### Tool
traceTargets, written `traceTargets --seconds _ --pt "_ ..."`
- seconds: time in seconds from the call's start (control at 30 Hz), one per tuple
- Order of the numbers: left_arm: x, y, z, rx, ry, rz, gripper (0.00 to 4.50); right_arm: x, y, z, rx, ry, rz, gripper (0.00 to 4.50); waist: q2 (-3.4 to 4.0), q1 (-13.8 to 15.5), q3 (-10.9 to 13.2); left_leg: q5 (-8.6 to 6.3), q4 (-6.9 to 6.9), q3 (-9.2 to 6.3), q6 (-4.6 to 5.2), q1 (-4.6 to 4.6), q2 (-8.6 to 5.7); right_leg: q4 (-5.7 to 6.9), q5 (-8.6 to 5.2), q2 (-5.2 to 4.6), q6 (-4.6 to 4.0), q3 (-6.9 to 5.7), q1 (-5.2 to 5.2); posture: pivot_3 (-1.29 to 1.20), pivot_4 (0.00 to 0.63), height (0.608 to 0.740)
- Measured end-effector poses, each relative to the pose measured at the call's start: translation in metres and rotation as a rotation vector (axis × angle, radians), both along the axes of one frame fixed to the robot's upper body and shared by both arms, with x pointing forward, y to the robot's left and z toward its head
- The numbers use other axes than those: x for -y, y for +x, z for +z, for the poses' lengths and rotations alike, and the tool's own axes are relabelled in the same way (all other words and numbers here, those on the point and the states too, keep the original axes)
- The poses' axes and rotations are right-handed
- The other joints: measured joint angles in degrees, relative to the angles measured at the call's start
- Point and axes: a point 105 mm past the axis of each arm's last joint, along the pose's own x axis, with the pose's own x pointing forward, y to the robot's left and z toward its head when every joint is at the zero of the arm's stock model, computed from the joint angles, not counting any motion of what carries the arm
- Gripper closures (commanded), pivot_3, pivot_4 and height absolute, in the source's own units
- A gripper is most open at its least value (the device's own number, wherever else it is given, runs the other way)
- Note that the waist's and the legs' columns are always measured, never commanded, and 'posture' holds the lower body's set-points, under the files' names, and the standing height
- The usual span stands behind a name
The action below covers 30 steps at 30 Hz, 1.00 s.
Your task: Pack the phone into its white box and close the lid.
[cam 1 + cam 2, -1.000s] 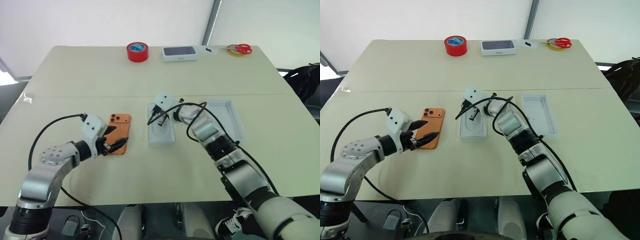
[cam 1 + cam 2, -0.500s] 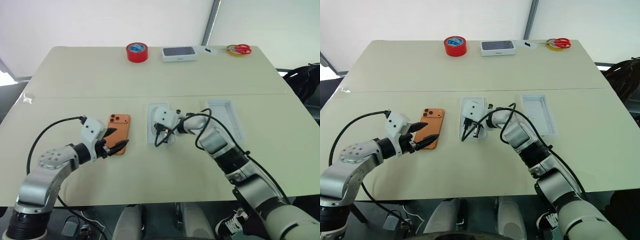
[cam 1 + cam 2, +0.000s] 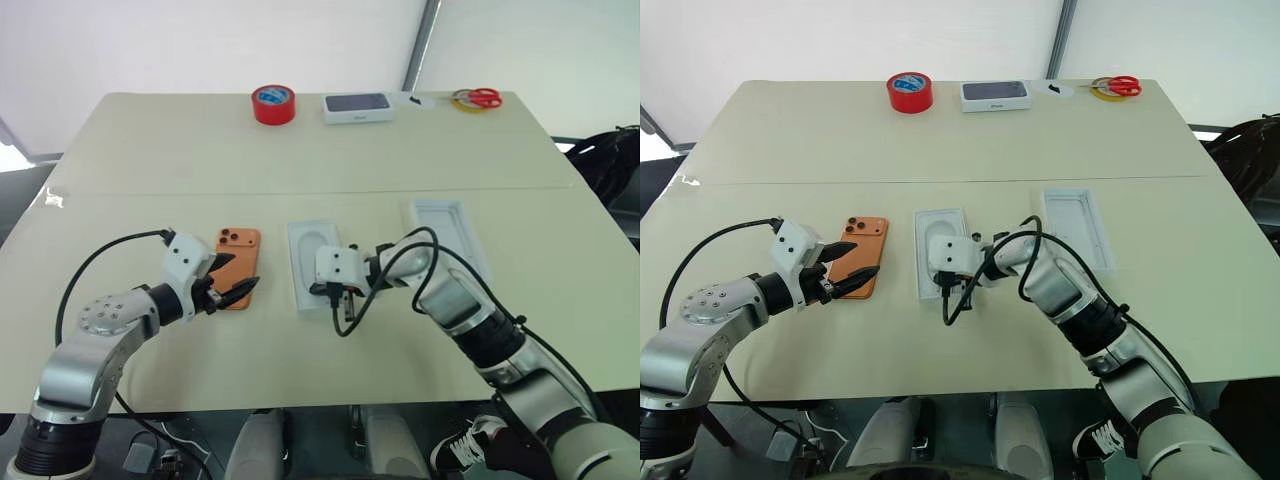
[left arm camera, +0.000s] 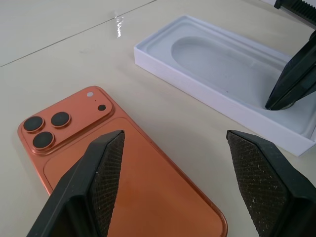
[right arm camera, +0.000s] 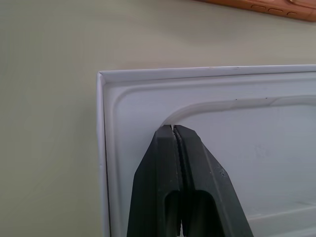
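Tabletop (image 3: 150, 150): phone (image 4: 123, 182) lies camera-side up beneath the spread left gripper (image 4: 175, 190); closed right gripper (image 5: 177, 136) touches the white box (image 5: 106, 148) floor.

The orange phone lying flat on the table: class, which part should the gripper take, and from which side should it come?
Grip the phone across its two long edges, coming from above. It lies flat, camera side up, so only the thin rounded sides offer a hold.
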Motion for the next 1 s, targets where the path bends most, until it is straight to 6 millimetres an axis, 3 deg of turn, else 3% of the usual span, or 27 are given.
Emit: traceTargets --seconds 0.1,0.3,0.43,0.53,0.57,0.63,0.8,1.0 --pt "0.000 0.000 0.000 0.000 0.000 0.003 1.04 -0.008 0.010 0.006 0.026 0.050 -0.050 4.44 0.00 -0.05 0.00 0.00 0.00 0.01 -0.01 0.00 0.01 0.01 0.01 0.01 0.01 0.01 -0.01 0.00 0.150 0.736" --pt "-0.003 0.001 -0.001 0.002 0.002 0.023 1.04 -0.009 0.046 0.040 0.128 0.151 -0.218 4.44 0.00 0.14 0.00 0.00 0.00 -0.01 -0.01 -0.02 0.00 0.00 0.00 0.00 -0.01 0.01 0.00 0.00 0.150 0.736" --pt "-0.010 0.003 0.003 0.020 -0.006 0.070 1.04 -0.009 0.051 0.036 0.118 0.162 -0.266 4.44 0.01 -0.02 0.01 0.00 0.00 0.00 -0.01 -0.02 0.00 0.00 0.01 0.00 -0.01 0.01 -0.02 0.00 0.150 0.736" --pt "-0.040 0.013 0.006 -0.036 -0.124 0.261 0.13 -0.024 0.049 0.037 0.107 0.203 -0.283 4.50 0.00 -0.29 0.00 0.00 -0.01 -0.02 -0.01 -0.01 0.08 0.05 0.03 0.09 0.04 0.01 -0.05 0.00 0.150 0.736" --pt "-0.058 0.015 0.004 -0.076 -0.150 0.350 0.03 -0.034 0.045 0.039 0.105 0.221 -0.271 4.50 0.00 -0.52 0.00 0.00 0.00 -0.02 -0.01 -0.01 0.12 0.08 0.04 0.17 0.04 0.01 -0.08 0.00 0.150 0.736" --pt "-0.068 0.014 0.002 -0.106 -0.152 0.401 0.03 -0.045 0.039 0.042 0.111 0.235 -0.250 4.50 0.00 -0.40 0.00 0.00 -0.02 -0.06 -0.01 -0.01 0.13 0.14 0.03 0.19 0.04 0.01 -0.10 0.00 0.150 0.736" --pt "-0.069 0.017 -0.010 -0.240 -0.175 0.475 0.03 -0.066 0.026 0.031 0.120 0.167 -0.193 4.50 -0.03 0.25 -0.02 0.02 0.05 -0.10 -0.04 -0.01 0.04 0.08 0.03 0.09 0.02 0.01 0.01 0.00 0.150 0.736" --pt "-0.053 0.020 -0.014 -0.363 -0.222 0.464 0.03 -0.072 0.024 0.023 0.144 0.068 -0.160 4.50 -0.04 -0.19 -0.03 0.03 0.03 -0.11 -0.07 -0.01 0.04 0.14 0.04 0.11 0.02 0.00 -0.04 0.00 0.150 0.736"
